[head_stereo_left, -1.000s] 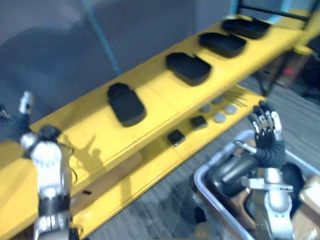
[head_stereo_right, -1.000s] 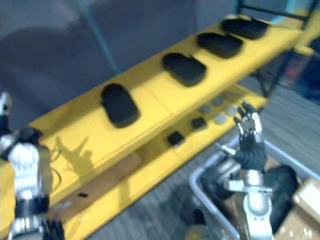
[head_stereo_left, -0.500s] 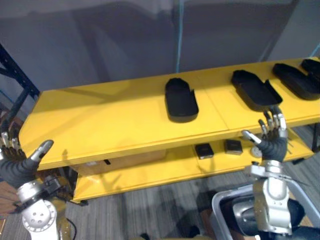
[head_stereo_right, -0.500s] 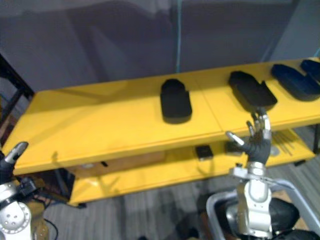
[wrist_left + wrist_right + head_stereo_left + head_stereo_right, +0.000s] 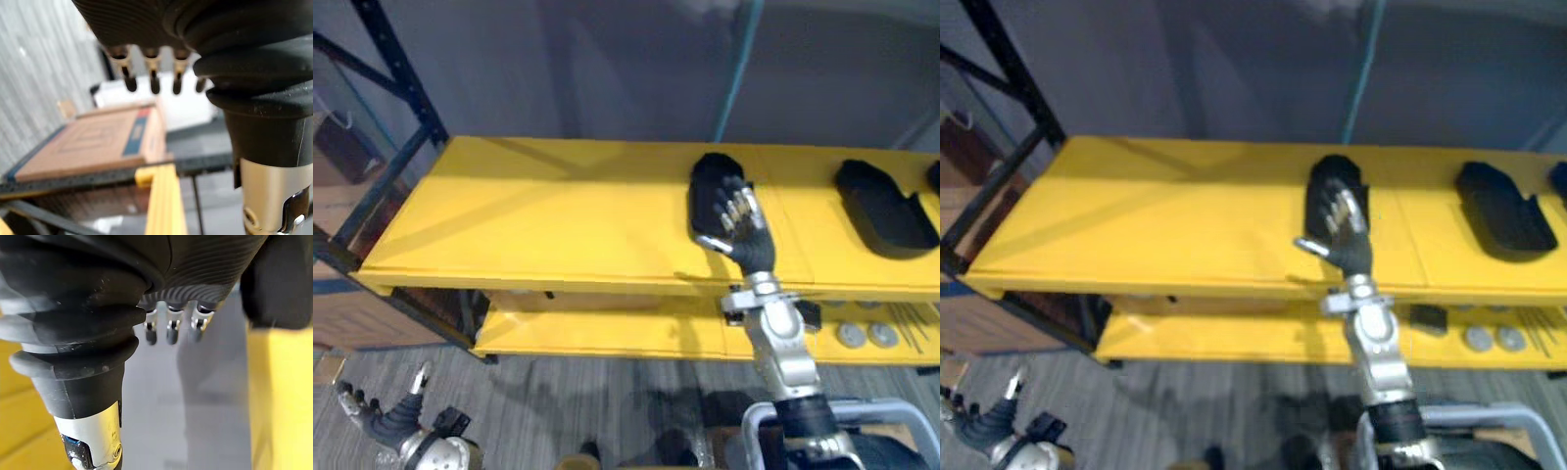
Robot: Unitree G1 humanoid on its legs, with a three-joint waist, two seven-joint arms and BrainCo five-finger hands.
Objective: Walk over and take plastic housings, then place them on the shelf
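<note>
Left eye view: the right hand (image 5: 742, 230) is hovering with straight, spread fingers, holding nothing, in front of the yellow shelf (image 5: 538, 215). It is overlapping the near end of a black plastic housing (image 5: 710, 176) lying on the top board; whether it is touching the housing cannot be told. A second housing (image 5: 883, 208) is lying on the same board, well apart to the right. The left hand (image 5: 384, 419) is hanging low over the floor, loose and empty, and a grey bin (image 5: 773, 416) is showing under the right arm. Right eye view: the open hand is again covering the housing's near end. Left wrist view: the fingers (image 5: 154, 81) are pointing out straight above a cardboard box (image 5: 98, 142). Right wrist view: the fingers (image 5: 171, 330) are relaxed, gripping nothing. With both hands empty, the taking step seems to be in hand; the next move is likely calling for turning toward a loose housing and curling the fingers round it.
</note>
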